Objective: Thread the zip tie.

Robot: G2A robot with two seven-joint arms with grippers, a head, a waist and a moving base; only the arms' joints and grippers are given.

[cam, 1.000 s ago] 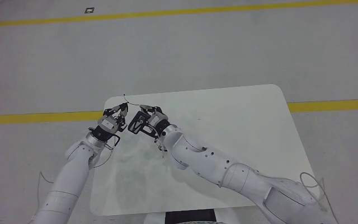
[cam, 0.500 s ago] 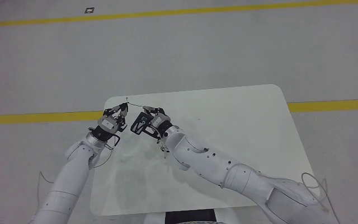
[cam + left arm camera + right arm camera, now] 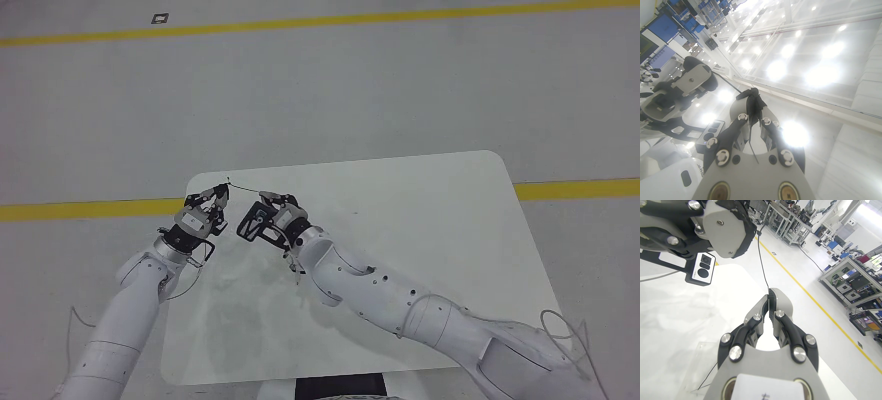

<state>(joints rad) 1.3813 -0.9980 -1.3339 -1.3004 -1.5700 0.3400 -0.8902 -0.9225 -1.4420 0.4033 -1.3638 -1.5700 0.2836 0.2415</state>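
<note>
Zip tie (image 3: 761, 260) hangs in the air above the far left corner of the white table (image 3: 430, 260), a thin black line running nearly straight between the two grippers. On one side the right gripper (image 3: 769, 296) has its ribbed pads pressed together on the strap, pinching it so the free length stands out and can be aimed. On the other, the left gripper (image 3: 754, 106) is likewise closed tight. Its tips clamp a small dark lump that is probably the tie's head, though glare from the ceiling lights (image 3: 821, 75) makes that hard to confirm. A thin tail also runs back between its fingers toward the palm. With the head fixed in one gripper and the strap in the other, both ends are off the table and lined up, which feeding the tip through the slot calls for. Whether the strap has already passed through the head I cannot tell; the work looks to be at the feeding or pulling stage.
</note>
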